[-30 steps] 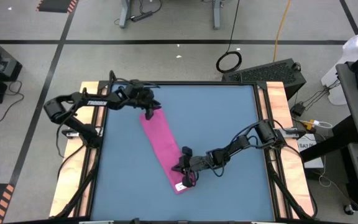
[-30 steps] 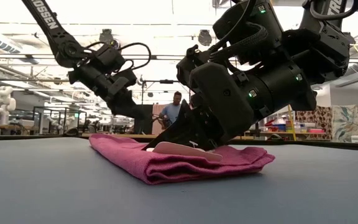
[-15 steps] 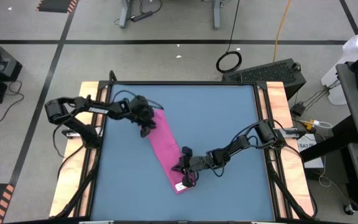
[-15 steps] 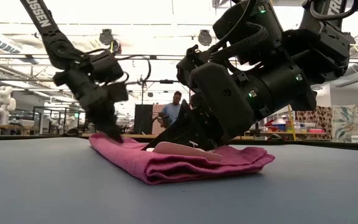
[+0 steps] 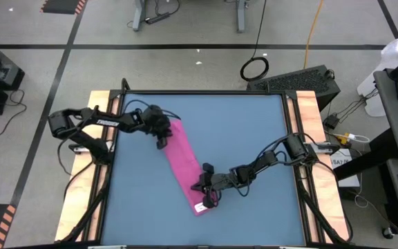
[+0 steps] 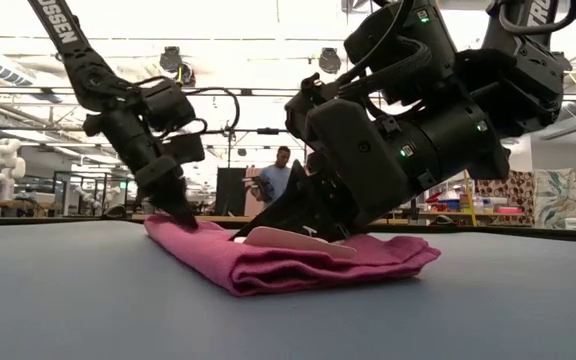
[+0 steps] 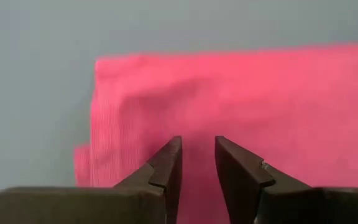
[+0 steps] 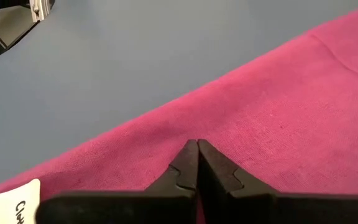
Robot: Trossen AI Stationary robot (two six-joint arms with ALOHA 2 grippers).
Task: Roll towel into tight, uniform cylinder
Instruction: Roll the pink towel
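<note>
Black jointed arms, white lettering, looped cables, green lights.

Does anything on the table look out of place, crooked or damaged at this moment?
Nothing looks damaged. The towel lies diagonally across the table as a folded strip, not rolled yet. The left claw is at its far end, the shut right claw presses near the white tag.

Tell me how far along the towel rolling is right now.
Done: the towel is folded into a long flat strip. In hand: the shut right pincer presses its near end by the white tag, while the left pincer, slightly open, is at the far end. Left: all the rolling; no cylinder yet.
</note>
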